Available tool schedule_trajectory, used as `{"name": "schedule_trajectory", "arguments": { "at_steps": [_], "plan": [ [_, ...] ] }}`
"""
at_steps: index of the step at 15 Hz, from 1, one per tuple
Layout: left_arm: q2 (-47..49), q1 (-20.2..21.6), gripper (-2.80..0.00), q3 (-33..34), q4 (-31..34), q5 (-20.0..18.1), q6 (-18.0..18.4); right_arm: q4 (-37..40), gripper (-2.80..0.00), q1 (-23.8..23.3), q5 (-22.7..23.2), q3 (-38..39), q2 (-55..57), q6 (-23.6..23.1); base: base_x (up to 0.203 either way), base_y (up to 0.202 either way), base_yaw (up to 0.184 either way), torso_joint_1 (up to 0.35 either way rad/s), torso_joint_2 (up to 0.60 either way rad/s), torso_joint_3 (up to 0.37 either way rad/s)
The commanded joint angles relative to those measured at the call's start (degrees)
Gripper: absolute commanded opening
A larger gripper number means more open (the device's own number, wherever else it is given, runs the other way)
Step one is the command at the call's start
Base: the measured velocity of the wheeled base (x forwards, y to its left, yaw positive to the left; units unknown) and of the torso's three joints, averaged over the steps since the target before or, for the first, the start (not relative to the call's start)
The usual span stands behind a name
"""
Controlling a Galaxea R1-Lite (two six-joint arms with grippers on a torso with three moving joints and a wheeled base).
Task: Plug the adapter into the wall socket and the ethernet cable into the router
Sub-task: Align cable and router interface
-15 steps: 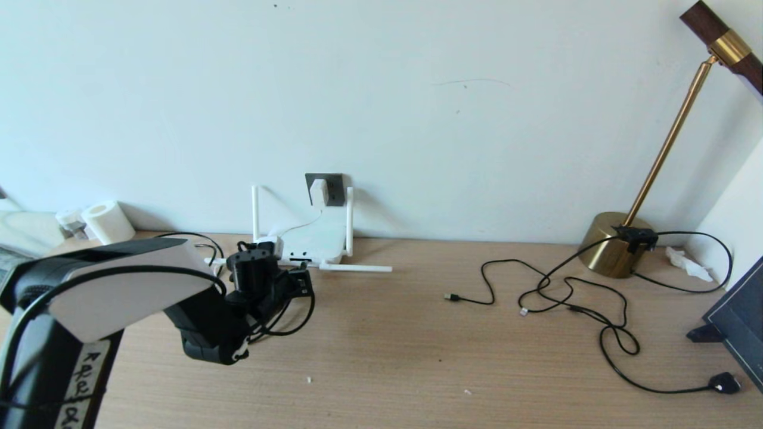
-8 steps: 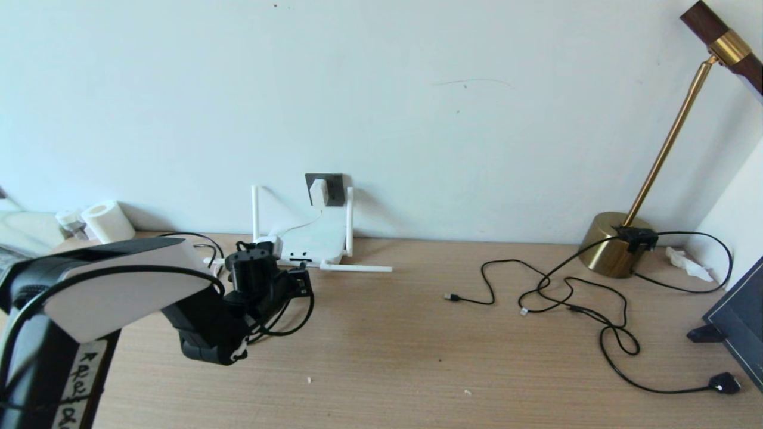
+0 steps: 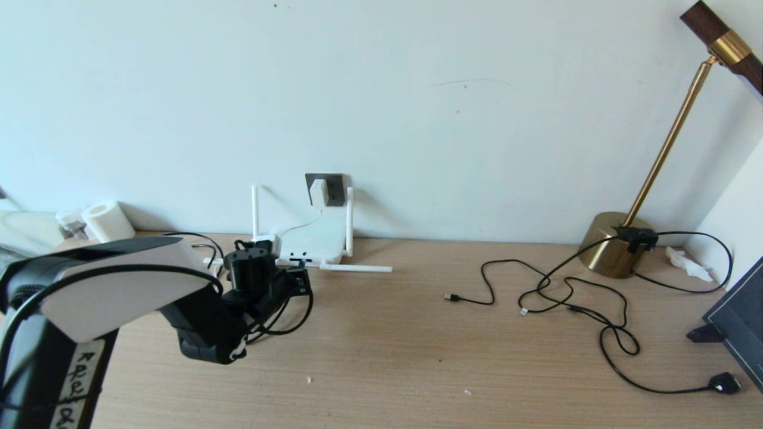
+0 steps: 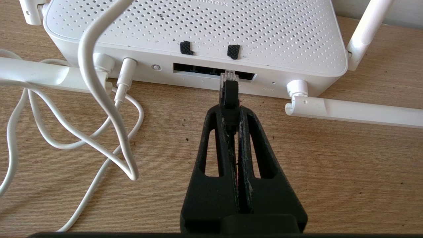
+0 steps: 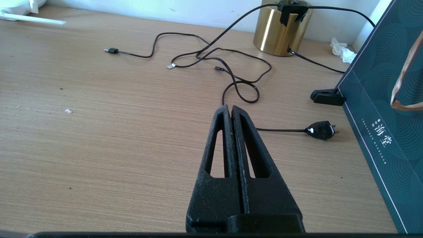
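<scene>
In the head view the left arm's black wrist hides most of the left gripper (image 3: 298,281), and a handwritten label on the arm is too scrawled to read. The left wrist view shows what that view cannot: the gripper's fingers (image 4: 228,132) pinch the black boot of the ethernet cable (image 4: 229,94), its clear tip right at the dark port slot of the router (image 4: 198,29); whether it is seated cannot be told. Embossed lettering on the router's top edge is cut off. Beyond the gripper, the adapter (image 3: 318,192) sits in the wall socket (image 3: 334,186), its white cord (image 4: 99,99) looping beside the fingers. The right gripper (image 5: 231,110), unseen from the head, is closed on nothing above the desk (image 5: 99,148). To its right stands a dark green bag (image 5: 380,99) with Chinese characters, half legible.
</scene>
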Motion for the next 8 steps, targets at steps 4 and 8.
{"name": "schedule_trajectory", "arguments": {
  "at_steps": [4, 8],
  "plan": [
    [0.1, 0.1, -2.80, -0.4, -0.4, 0.1, 0.0, 0.0, -2.80, 0.0, 0.0, 0.0, 0.0, -0.1, 0.000, 0.000, 0.000, 0.000, 0.00, 0.000],
    [0.3, 0.1, -2.80, -0.6, -0.4, 0.1, 0.0, 0.0, -2.80, 0.0, 0.0, -0.1, 0.0, 0.0, 0.000, 0.000, 0.000, 0.000, 0.00, 0.000]
  ]
}}
